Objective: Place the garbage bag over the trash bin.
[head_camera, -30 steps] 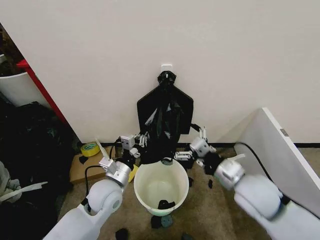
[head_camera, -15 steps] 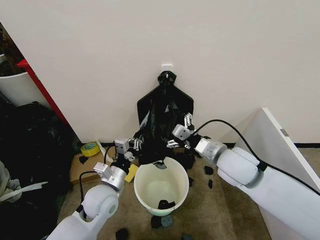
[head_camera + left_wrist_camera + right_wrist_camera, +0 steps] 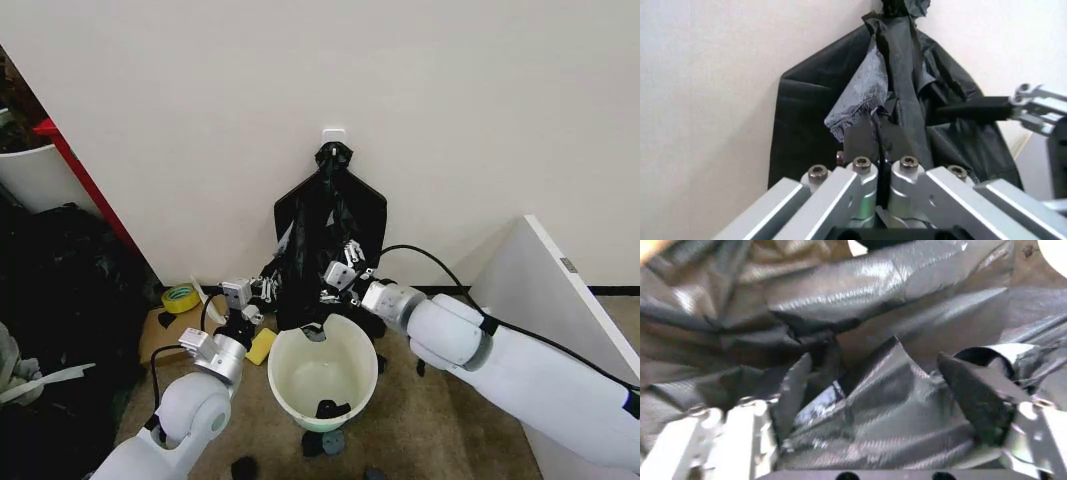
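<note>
hanging limp against the wall above and just behind the trash bin (image 3: 322, 375): the garbage bag (image 3: 318, 245), glossy and crinkled, long axis running straight down from the knotted top toward the rolled rim. lower end bunched right at the back edge of the bin, not yet spread over the opening.

left gripper (image 3: 266, 288) at the bag's lower left edge, just beside the bin's rim; in the left wrist view, pads (image 3: 859, 141) pressed flat together on a fold of black plastic, so clamped on the bag. right gripper (image 3: 340, 281) at the bag's lower middle, above the far rim; in the right wrist view, fingers (image 3: 977, 395) spread apart with folds of film lying between them, so parted, not pinching anything yet.

key relation, as a judgement: bag mouth lies between the two grippers and directly above the bin's back rim, so spreading calls for pulling the two edges apart sideways and then forward and down over the rim. both grippers about equally near the film; right one closer to the bin's centre line. risk: thin film slipping or staying stuck shut.
</note>
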